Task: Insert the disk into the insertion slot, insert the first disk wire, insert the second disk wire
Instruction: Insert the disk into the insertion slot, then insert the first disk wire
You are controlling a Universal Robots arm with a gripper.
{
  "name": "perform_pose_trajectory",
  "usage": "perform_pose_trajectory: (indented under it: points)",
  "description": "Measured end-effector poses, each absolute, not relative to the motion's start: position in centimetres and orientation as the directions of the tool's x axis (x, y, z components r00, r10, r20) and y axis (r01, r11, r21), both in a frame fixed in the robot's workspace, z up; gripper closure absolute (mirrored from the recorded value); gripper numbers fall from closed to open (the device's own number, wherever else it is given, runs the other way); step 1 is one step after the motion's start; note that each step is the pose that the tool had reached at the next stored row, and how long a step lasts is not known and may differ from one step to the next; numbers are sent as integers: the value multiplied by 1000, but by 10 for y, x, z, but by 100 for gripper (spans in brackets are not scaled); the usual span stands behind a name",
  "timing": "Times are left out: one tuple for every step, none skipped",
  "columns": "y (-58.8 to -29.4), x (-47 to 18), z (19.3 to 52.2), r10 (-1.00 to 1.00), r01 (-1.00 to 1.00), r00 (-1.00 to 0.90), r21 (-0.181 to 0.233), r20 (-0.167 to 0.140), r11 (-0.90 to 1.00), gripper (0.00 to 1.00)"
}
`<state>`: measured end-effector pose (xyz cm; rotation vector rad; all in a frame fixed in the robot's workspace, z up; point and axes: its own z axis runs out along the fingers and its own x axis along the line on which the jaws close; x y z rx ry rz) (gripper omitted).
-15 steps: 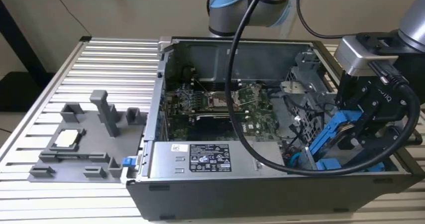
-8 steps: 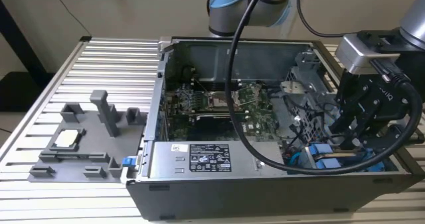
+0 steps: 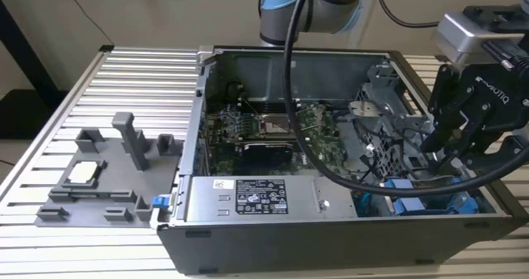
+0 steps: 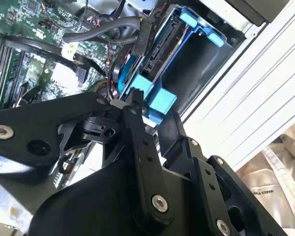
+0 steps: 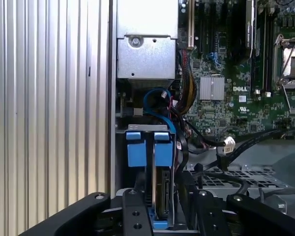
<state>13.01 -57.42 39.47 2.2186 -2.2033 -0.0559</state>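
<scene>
disk [image 5: 163, 192] mostly hidden — only edge shows

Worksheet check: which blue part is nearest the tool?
The blue disk carrier by the tool, on the exterior view's right; the small blue tab is far off.

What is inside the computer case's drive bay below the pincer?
The disk, on edge in its blue carrier, with black cables alongside. The pincer covers part of it, so how deep it sits cannot be seen.
</scene>
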Motion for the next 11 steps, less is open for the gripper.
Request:
perform_pose_trajectory:
  points:
    - [-574,130,395,-1000,-999,7,33,-15,-7,59]
    - [-574,130,395,-1000,-1000,7,22,-16,-7,59]
    - [-574,129,395,-1000,-1000,7,5,-20,-7,59]
    - [-574,129,395,-1000,-1000,8,-14,-25,-7,59]
    - [-574,129,395,-1000,-999,8,-33,-29,-7,59]
    - [-574,129,395,-999,-999,9,-51,-32,-7,59]
    - [-574,129,395,-999,-998,9,-68,-36,-7,59]
    - [-574,128,395,-999,-996,10,-87,-40,-7,59]
    - [-574,128,395,-999,-994,11,-105,-43,-7,59]
    - [-574,128,395,-999,-992,12,-123,-46,-6,59]
    - [-574,128,395,-999,-990,13,-141,-49,-6,59]
